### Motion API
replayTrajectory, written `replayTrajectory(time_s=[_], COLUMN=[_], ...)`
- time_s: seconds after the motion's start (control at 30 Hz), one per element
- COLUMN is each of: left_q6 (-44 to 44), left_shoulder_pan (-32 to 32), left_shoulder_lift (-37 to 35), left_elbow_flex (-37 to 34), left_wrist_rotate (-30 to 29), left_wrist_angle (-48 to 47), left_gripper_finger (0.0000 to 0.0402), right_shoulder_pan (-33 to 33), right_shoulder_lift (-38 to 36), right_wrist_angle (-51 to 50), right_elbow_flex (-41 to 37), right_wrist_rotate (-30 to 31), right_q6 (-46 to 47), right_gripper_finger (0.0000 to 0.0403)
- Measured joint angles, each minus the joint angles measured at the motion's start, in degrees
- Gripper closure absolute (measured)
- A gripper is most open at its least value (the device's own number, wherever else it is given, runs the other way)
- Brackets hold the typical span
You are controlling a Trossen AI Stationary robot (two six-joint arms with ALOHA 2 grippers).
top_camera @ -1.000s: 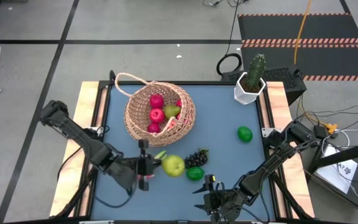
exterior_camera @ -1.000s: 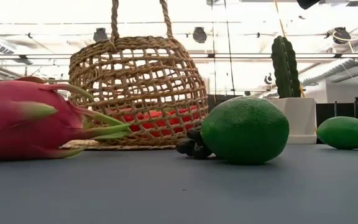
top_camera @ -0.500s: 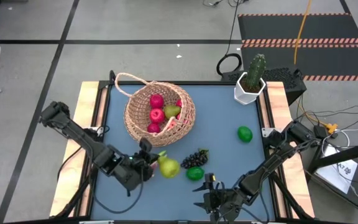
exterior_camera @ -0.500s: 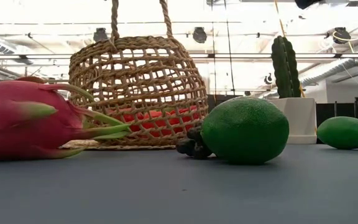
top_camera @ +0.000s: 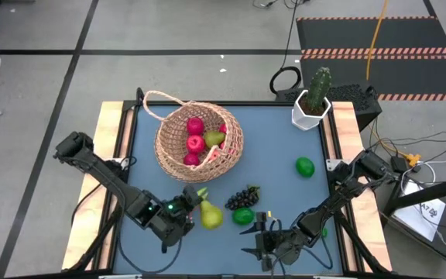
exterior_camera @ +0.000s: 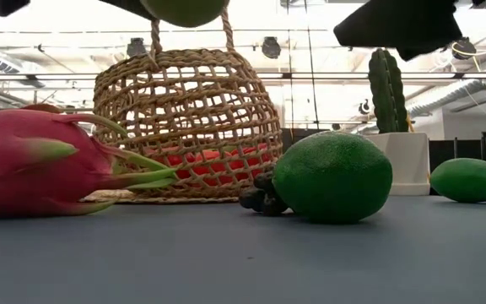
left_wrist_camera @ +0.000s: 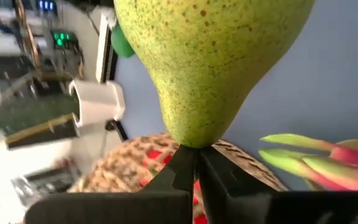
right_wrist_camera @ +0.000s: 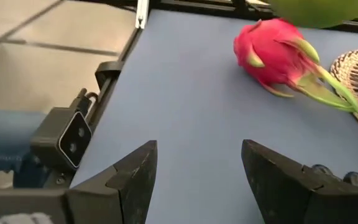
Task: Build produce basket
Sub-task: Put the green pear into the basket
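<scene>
My left gripper (top_camera: 195, 209) is shut on a yellow-green pear (top_camera: 210, 216), held in the air near the table's front; the low view shows only the pear's underside (exterior_camera: 184, 8) at the top. A pink dragon fruit (exterior_camera: 40, 160) lies on the table under that arm. The tan wicker basket (top_camera: 200, 139) stands behind it on its base, with red fruits and a pear inside. A lime (top_camera: 244, 216) and dark grapes (top_camera: 245, 197) lie to the pear's right. My right gripper (top_camera: 254, 238) hovers open near the front edge, with nothing between its fingers. My left gripper pinches the pear's narrow stem end (left_wrist_camera: 194, 144) between its two fingertips (left_wrist_camera: 182, 169). The fingers come from the table's left, slanting downward. The pear sticks out beyond them with its fat end away from the gripper, lifted clear of the table.
A second lime (top_camera: 305, 167) lies toward the right edge. A white pot with a cactus (top_camera: 313, 99) stands at the far right corner. The blue mat (top_camera: 277, 147) is bare between the basket and the right-hand lime.
My left gripper has rolled its wrist, sunk and drifted toward the near edge, still shut on the pear. The pear has turned with it and now dips into the top of the low view. My right gripper has sunk a little and edged toward the table's back.
</scene>
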Motion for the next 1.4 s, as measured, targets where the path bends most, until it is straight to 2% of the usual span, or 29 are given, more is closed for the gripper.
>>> replayTrajectory(time_s=[0.2, 0.57, 1.17, 1.4], left_q6=[13.26, 26.21, 20.22, 15.27], left_shoulder_pan=[-1.71, -4.12, -3.13, -2.73], left_shoulder_lift=[1.56, 1.79, 1.79, 1.79], left_elbow_flex=[0.00, 0.00, 0.00, 0.00], left_wrist_rotate=[-0.35, -1.09, -1.05, -0.90], left_wrist_angle=[5.31, 16.13, 14.99, 14.47], left_gripper_finger=[0.0397, 0.0397, 0.0384, 0.0396], right_shoulder_pan=[0.02, 0.02, 0.00, 0.00], right_shoulder_lift=[0.00, 0.00, 0.00, 0.00], right_wrist_angle=[8.84, 11.36, 11.62, 12.77], right_elbow_flex=[-4.50, -5.82, -5.82, -5.82], right_wrist_rotate=[-0.08, -0.10, 0.00, -0.06], right_q6=[-1.03, -2.20, -2.10, -2.10], right_gripper_finger=[0.0175, 0.0175, 0.0175, 0.0175])
